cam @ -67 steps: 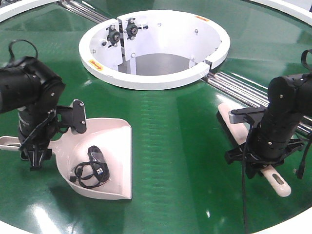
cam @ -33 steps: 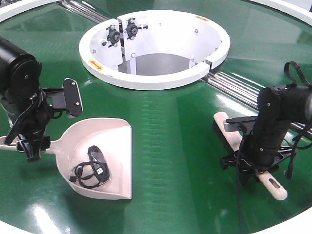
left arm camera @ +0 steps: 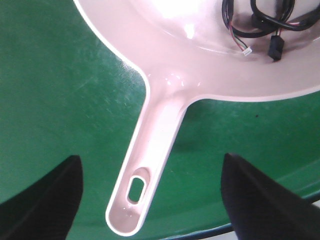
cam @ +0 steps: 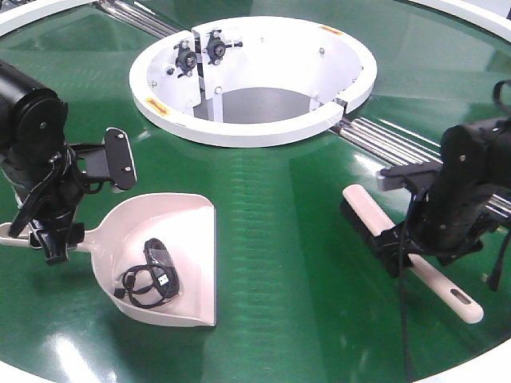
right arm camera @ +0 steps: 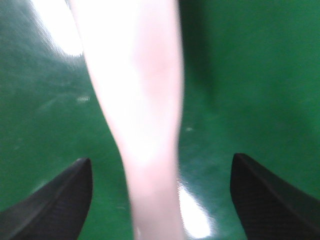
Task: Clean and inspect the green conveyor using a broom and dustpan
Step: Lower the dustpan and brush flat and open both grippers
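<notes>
Both tools stand open over their handles: the left tool (left arm camera: 150, 200) straddles the dustpan (cam: 172, 259) at seven o'clock on the green conveyor (cam: 279, 239), and the right tool (right arm camera: 160, 195) straddles the broom (cam: 407, 255) at four o'clock. The step in hand appears to be the release, so each tool next needs to move clear of its handle.

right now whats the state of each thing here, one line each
dustpan: lying flat on the green conveyor, black cable inside
broom: lying on the belt, not gripped
left pincer: open, straddling the dustpan handle
right pincer: open, straddling the broom handle
white hub: open centre
</notes>
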Controlling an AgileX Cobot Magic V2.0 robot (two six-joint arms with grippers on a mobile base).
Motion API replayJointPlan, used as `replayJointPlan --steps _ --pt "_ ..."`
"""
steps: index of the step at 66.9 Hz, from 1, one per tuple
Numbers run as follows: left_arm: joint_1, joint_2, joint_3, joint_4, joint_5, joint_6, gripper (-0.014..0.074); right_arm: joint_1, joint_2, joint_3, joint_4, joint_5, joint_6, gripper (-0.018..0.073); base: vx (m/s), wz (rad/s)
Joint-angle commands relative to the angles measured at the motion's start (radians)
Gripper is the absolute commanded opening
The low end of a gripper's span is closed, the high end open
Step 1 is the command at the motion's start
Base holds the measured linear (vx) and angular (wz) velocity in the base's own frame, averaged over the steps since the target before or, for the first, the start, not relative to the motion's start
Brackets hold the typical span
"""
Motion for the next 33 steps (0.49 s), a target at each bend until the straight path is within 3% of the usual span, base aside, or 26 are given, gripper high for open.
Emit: replayJointPlan --steps 1,18,24,33 --pt "-0.006 -0.045 -0.028 0.003 -0.01 -0.012 0.0545 -0.004 -0.096 -0.021 -0.043 -0.023 -0.002 0.0555 0.0 0.0" --pt "-0.006 -0.054 -0.028 -0.129 0.021 -0.02 0.0539 -0.004 -0.26 -0.021 -0.046 -0.072 -0.009 0.0547 0.0 0.0" --pt "-0.006 -0.081 -0.028 -0.184 0.03 -0.091 0.0526 -0.004 -0.334 -0.021 -0.046 -0.097 -0.032 0.0547 0.0 0.0" --pt "-0.005 -0.141 -0.028 -0.189 0.062 -0.205 0.0504 -0.004 -0.439 -0.021 -0.043 -0.128 -0.047 0.0547 0.0 0.0"
